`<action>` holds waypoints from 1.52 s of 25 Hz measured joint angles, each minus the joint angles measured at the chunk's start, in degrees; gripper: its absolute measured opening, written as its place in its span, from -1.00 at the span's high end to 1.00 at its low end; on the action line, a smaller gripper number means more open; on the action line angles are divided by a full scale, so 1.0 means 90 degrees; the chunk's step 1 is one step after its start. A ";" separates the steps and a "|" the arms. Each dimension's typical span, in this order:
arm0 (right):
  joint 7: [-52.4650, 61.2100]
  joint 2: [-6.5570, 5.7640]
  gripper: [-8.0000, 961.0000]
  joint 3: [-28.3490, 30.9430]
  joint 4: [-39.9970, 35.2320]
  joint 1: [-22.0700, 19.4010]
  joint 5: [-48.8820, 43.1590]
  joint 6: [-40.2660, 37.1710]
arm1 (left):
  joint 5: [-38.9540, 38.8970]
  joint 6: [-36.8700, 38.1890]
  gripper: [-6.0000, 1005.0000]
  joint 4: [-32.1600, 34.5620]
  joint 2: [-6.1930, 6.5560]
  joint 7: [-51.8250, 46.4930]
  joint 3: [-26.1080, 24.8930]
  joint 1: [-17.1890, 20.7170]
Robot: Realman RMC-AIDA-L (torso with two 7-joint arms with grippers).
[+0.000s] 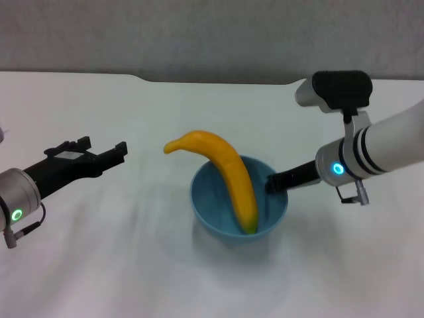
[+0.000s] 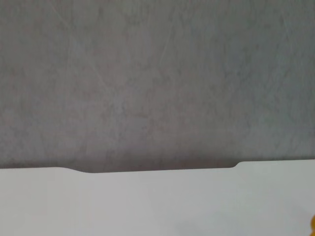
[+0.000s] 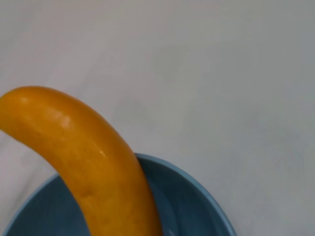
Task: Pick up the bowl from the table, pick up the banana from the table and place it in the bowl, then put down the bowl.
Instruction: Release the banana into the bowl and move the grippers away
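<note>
The light blue bowl (image 1: 212, 199) is at the middle of the white table (image 1: 199, 112). The yellow-orange banana (image 1: 228, 172) stands tilted in it, one end down inside, the stem end sticking out over the far left rim. My right gripper (image 1: 271, 183) is shut on the bowl's right rim. I cannot tell whether the bowl rests on the table or hangs just above it. My left gripper (image 1: 103, 147) is open and empty, left of the bowl and apart from it. The right wrist view shows the banana (image 3: 93, 167) close up inside the bowl (image 3: 197, 196).
The table's far edge has a shallow notch (image 1: 218, 82) before a grey wall (image 1: 199, 33). The left wrist view shows that notch (image 2: 157, 170) and the wall (image 2: 147, 73), with a sliver of the banana (image 2: 313, 222) at the picture's edge.
</note>
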 joint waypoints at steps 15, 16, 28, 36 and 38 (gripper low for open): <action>0.0049 -0.0009 0.90 -0.0802 0.0051 -0.0296 0.0735 0.0076 | -0.0003 0.0024 -0.78 0.0023 -0.0009 -0.0007 0.0106 -0.0007; 0.0049 -0.0009 0.90 -0.0802 0.0051 -0.0296 0.0735 0.0076 | -0.0003 0.0024 -0.78 0.0023 -0.0009 -0.0009 0.0106 0.0002; -0.0019 -0.0015 0.89 -0.0824 0.0320 -0.0520 0.0741 0.0071 | -0.0001 0.0024 -0.78 0.0023 -0.0012 0.0022 0.0194 0.0023; -0.0018 -0.0021 0.45 -0.0916 0.1000 -0.0988 0.0742 0.0076 | -0.0001 0.0024 -0.78 0.0022 -0.0010 0.0000 0.0192 0.0067; 0.0015 -0.0033 0.27 -0.1094 0.1586 -0.1355 0.0740 0.0102 | -0.0001 0.0023 -0.78 0.0022 -0.0009 0.0004 0.0190 0.0104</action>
